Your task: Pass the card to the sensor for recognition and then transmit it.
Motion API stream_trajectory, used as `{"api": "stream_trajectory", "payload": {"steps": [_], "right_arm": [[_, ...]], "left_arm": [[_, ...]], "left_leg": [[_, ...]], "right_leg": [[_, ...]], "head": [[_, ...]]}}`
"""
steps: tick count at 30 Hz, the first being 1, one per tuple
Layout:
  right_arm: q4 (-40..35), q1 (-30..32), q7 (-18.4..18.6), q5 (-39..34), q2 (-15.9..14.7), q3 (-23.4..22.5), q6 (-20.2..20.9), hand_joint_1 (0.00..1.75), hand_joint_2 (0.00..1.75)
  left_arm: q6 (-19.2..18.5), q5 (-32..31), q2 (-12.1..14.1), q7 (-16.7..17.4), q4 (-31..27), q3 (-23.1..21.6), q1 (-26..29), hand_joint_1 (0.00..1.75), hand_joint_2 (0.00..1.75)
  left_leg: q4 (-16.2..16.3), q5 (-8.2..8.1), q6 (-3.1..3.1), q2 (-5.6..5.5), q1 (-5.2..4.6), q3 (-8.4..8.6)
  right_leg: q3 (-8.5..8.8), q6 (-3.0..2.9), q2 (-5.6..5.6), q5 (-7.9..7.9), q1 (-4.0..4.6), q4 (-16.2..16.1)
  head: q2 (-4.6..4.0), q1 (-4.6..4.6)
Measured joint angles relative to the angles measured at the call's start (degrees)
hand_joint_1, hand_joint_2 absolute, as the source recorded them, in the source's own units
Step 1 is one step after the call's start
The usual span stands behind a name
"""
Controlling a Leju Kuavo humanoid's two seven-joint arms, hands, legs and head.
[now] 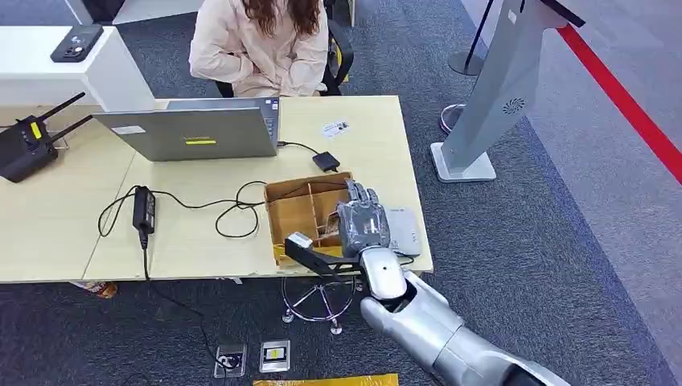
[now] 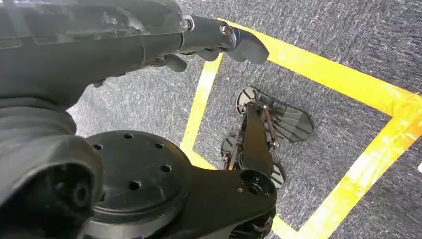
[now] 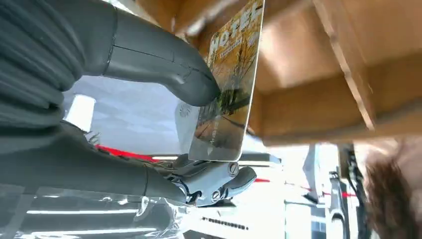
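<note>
My right hand (image 1: 363,221) hovers over the right side of the compartmented wooden box (image 1: 293,211) near the table's front edge. In the right wrist view its thumb (image 3: 164,64) presses a printed hotel card (image 3: 226,84) against the fingers, so the card is held, with the box's wooden wall (image 3: 308,74) just behind it. A flat grey sensor pad (image 1: 404,223) lies on the table right beside the box, partly under my hand. My left hand (image 2: 214,42) hangs at my side over the carpet, holding nothing, fingers loosely extended.
A person (image 1: 261,44) sits behind the table (image 1: 48,233), facing a grey laptop (image 1: 193,133). Cables, a power brick (image 1: 144,205) and a small black adapter (image 1: 326,161) lie mid-table. Another card (image 1: 335,128) lies at the far edge. A router (image 1: 28,145) stands at the left, a kiosk stand (image 1: 490,96) at the right.
</note>
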Motion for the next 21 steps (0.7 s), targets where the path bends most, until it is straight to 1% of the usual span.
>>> {"api": "stream_trajectory", "payload": {"steps": [4, 7, 14, 21], "right_arm": [[-3.4, -0.2, 0.8, 3.1, -0.7, 0.0, 0.2, 1.75, 1.75], [-7.3, -1.6, 1.6, 5.0, -1.3, 0.0, 2.6, 1.75, 1.75], [-12.9, -4.6, 1.7, 6.3, -2.0, 0.1, 5.4, 1.75, 1.75], [-13.9, -6.1, 1.7, 6.4, -2.3, 0.4, 6.0, 1.75, 1.75]], "left_arm": [[0.0, -0.3, 0.0, 0.0, 0.0, 0.0, 0.0, 0.0, 0.0], [-0.1, -0.3, 0.0, 0.0, 0.0, 0.0, 0.0, 0.0, 0.0], [0.0, -0.2, 0.0, 0.0, 0.0, -0.4, 0.0, 0.0, 0.0], [0.0, -0.2, 0.0, 0.0, 0.0, -0.4, 0.0, 0.0, 0.0]], "left_leg": [[0.0, 0.0, 0.0, 0.0, 0.0, -0.01], [0.0, 0.01, -0.01, 0.03, 0.0, 0.0], [0.0, 0.01, -0.01, 0.06, 0.0, 0.01], [0.0, 0.01, -0.01, 0.04, 0.0, -0.02]], "right_leg": [[0.0, 0.0, 0.01, 0.01, 0.0, 0.0], [0.0, 0.0, 0.03, 0.02, 0.0, 0.0], [-0.01, 0.0, 0.04, 0.02, 0.0, 0.0], [-0.01, 0.0, 0.02, 0.02, 0.0, 0.0]], "head": [[0.0, 0.0], [0.0, 0.0], [0.0, -0.02], [0.0, 0.0]]}}
